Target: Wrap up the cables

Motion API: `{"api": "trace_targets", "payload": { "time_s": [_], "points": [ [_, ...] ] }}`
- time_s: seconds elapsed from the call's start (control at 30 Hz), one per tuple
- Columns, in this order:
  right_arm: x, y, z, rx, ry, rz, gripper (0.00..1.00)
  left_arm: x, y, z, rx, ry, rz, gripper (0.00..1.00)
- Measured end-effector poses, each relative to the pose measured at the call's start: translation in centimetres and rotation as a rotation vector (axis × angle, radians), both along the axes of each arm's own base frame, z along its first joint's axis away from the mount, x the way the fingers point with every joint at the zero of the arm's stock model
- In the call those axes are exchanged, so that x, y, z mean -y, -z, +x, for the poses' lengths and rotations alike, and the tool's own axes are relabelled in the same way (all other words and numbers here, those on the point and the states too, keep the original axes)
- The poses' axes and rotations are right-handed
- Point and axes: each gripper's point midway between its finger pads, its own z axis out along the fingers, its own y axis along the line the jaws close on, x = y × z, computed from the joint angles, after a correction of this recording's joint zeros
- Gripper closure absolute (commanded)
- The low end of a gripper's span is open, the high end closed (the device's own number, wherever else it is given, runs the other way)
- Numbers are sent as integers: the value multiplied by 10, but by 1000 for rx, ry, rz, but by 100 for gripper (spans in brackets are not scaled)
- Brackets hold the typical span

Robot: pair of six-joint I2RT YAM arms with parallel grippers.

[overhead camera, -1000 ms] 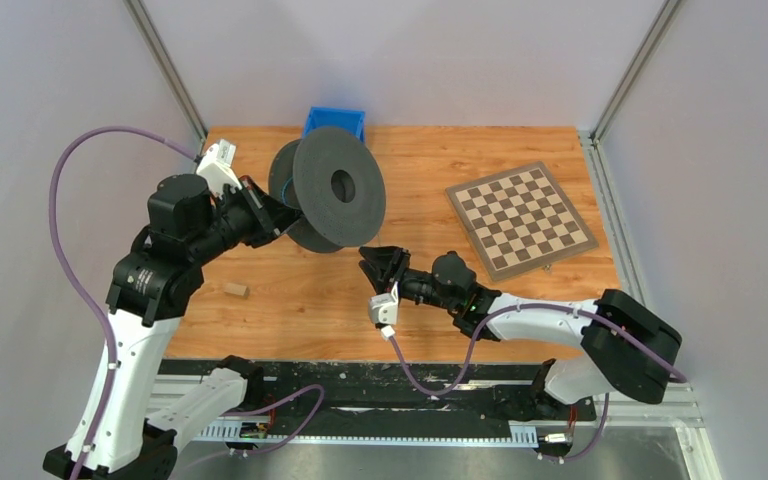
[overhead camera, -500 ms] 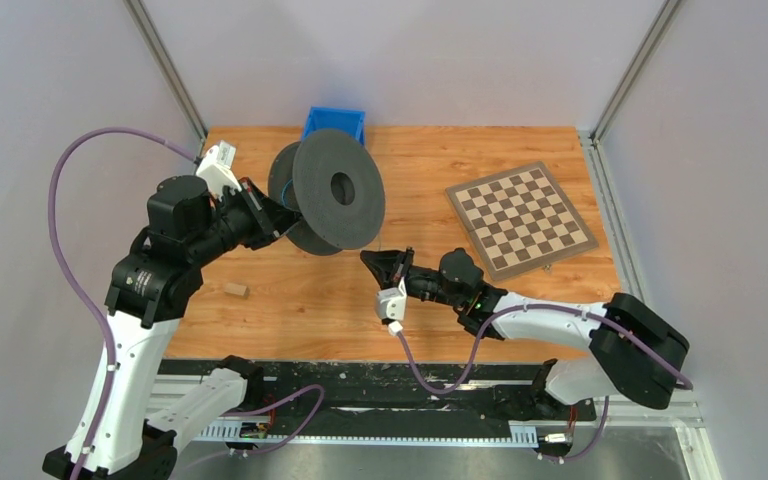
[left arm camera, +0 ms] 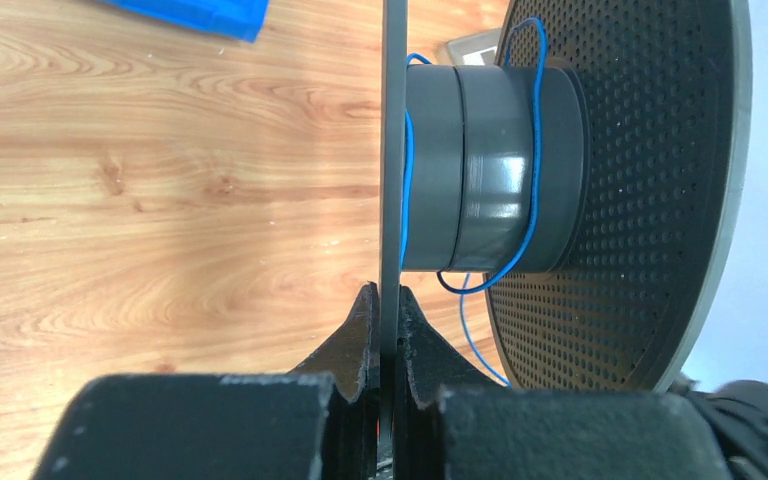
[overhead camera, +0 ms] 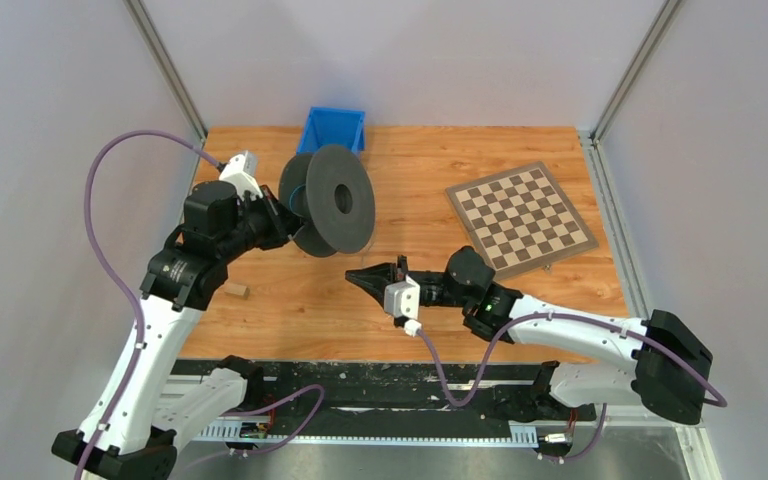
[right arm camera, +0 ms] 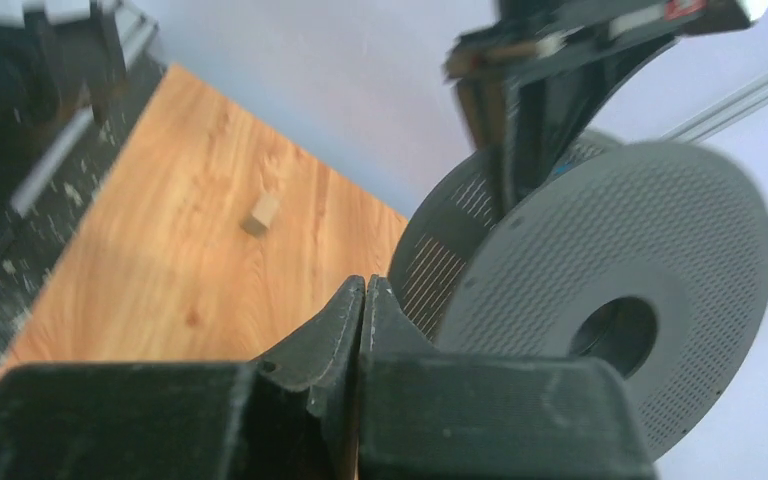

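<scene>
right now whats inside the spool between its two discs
The spool holds a grey hub with the thin blue cable looped loosely round it; the hub's far side is hidden.

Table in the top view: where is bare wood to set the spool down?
Bare wood lies between the spool and the chessboard, and at the near edge between the small wooden block and the right arm. The left is crowded, around the spool and blue bin.

Plain pale lilac-grey walls [overhead camera: 410, 50] close in the back and both sides, evenly lit. Two slanting metal posts [overhead camera: 165, 65] meet the far corners of an orange-brown wood-grain surface [overhead camera: 420, 170]. A scuffed black rail [overhead camera: 360, 385] edges its near side.
</scene>
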Motion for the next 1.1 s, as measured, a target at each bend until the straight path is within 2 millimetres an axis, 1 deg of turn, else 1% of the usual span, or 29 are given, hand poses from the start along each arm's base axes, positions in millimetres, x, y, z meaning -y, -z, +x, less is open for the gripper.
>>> {"api": "trace_targets", "payload": {
  "time_s": [0.07, 0.1, 0.17, 0.27, 0.37, 0.57, 0.7, 0.73, 0.83, 0.9, 1.0, 1.1],
  "points": [
    [-4, -18, -2, -79, -15, 41, 100, 2, 12, 3, -1, 11, 27, 100],
    [-5, -24, -3, -104, -20, 54, 100, 3, 16, 4, -1, 17, 37, 100],
    [-11, -41, -3, -172, -36, 89, 100, 5, 21, 4, 1, 33, 51, 100],
    [-20, -57, -2, -265, -50, 123, 100, 8, 25, 6, 10, 49, 62, 100],
    [-30, -62, 1, -352, -61, 133, 100, 11, 27, 9, 18, 56, 68, 100],
    [-50, -63, 11, -531, -51, 141, 100, 17, 38, 10, 3, 71, 80, 100],
    [-59, -75, 25, -640, -8, 181, 100, 21, 51, 8, -11, 85, 101, 100],
    [-62, -83, 30, -687, 8, 202, 100, 21, 55, 8, -15, 86, 111, 100],
    [-64, -95, 39, -758, 44, 240, 100, 20, 68, 8, -20, 85, 152, 100],
    [-63, -100, 49, -808, 86, 268, 100, 18, 76, 8, -21, 85, 181, 100],
    [-58, -98, 61, -892, 138, 293, 100, 14, 86, 8, 2, 85, 229, 100],
    [-50, -88, 84, -998, 199, 317, 100, 13, 92, 3, 57, 110, 272, 100]
  ]
}}
